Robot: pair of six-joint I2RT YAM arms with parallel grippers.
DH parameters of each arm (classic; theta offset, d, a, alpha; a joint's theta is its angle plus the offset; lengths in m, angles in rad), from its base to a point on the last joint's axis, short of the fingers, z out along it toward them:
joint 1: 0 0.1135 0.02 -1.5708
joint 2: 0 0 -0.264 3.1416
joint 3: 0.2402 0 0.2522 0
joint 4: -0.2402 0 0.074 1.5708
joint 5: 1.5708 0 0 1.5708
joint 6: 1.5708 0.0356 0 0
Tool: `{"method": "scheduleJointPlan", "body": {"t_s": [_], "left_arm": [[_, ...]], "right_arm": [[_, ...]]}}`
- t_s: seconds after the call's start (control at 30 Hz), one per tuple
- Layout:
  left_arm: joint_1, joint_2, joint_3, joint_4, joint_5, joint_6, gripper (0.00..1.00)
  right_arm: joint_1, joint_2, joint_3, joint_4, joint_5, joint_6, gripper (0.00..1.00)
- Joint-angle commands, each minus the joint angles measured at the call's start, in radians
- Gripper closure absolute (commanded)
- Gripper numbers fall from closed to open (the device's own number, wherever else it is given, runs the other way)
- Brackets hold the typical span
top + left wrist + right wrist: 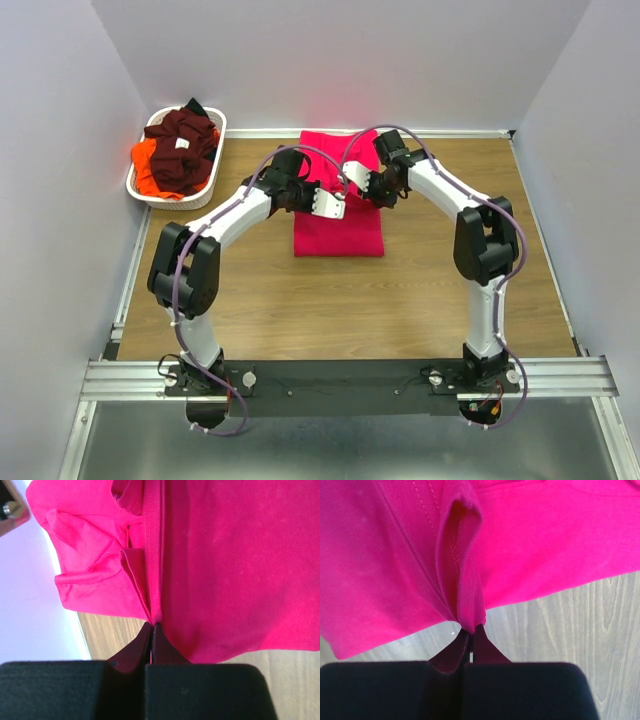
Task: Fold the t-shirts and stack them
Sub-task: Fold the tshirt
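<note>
A bright pinkish-red t-shirt lies partly folded on the wooden table, at the middle back. My left gripper is shut on its left edge; the left wrist view shows the closed jaws pinching a hemmed fold of the shirt. My right gripper is shut on the right edge; the right wrist view shows the jaws pinching a bunched seam of the shirt. A dark maroon t-shirt and an orange t-shirt lie heaped in the white oval basket.
The basket stands at the back left corner against the grey wall. Grey walls enclose the table on the left, back and right. Bare wood lies between the shirt and the arm bases.
</note>
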State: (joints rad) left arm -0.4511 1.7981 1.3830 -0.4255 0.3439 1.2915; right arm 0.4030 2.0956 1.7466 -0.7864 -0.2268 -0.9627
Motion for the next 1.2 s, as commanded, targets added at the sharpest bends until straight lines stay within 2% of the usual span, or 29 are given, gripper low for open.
{"method": "scheduleJointPlan", "body": {"t_s": [0.0,0.53,0.6,0.7,0.73,0.8,0.83,0.87,0.9,1.03,1.17], "left_arm": [[0.018,0.036,0.024,0.033,0.007,0.031,1.0],[0.025,0.139,0.088,0.067,-0.006,0.055,1.0],[0.028,0.15,0.091,0.08,-0.011,0.055,0.99],[0.031,0.158,0.1,0.108,-0.023,0.043,0.88],[0.031,0.164,0.105,0.113,-0.032,0.039,0.75],[0.044,0.164,0.123,0.14,-0.036,0.012,0.64],[0.051,0.164,0.132,0.145,-0.033,0.006,0.56],[0.055,0.161,0.154,0.148,-0.031,0.0,0.55],[0.061,0.156,0.165,0.148,-0.029,-0.017,0.46],[0.087,0.103,0.206,0.133,0.01,-0.104,0.44],[0.123,0.09,0.261,0.001,0.116,-0.262,0.44]], "right_arm": [[-0.021,0.053,0.054,-0.019,0.006,-0.019,0.99],[-0.038,0.118,0.109,-0.019,0.02,-0.016,0.99],[-0.039,0.129,0.12,-0.02,0.023,-0.011,0.97],[-0.039,0.138,0.148,-0.02,0.033,0.004,0.73],[-0.043,0.139,0.168,-0.019,0.034,0.019,0.58],[-0.049,0.136,0.185,-0.019,0.035,0.035,0.46],[-0.052,0.133,0.209,-0.02,0.034,0.051,0.43],[-0.055,0.13,0.22,-0.02,0.034,0.061,0.43],[-0.058,0.126,0.229,-0.019,0.03,0.07,0.42],[-0.075,0.087,0.257,-0.019,0.011,0.133,0.41],[-0.084,0.028,0.213,-0.023,-0.035,0.245,0.41]]}}
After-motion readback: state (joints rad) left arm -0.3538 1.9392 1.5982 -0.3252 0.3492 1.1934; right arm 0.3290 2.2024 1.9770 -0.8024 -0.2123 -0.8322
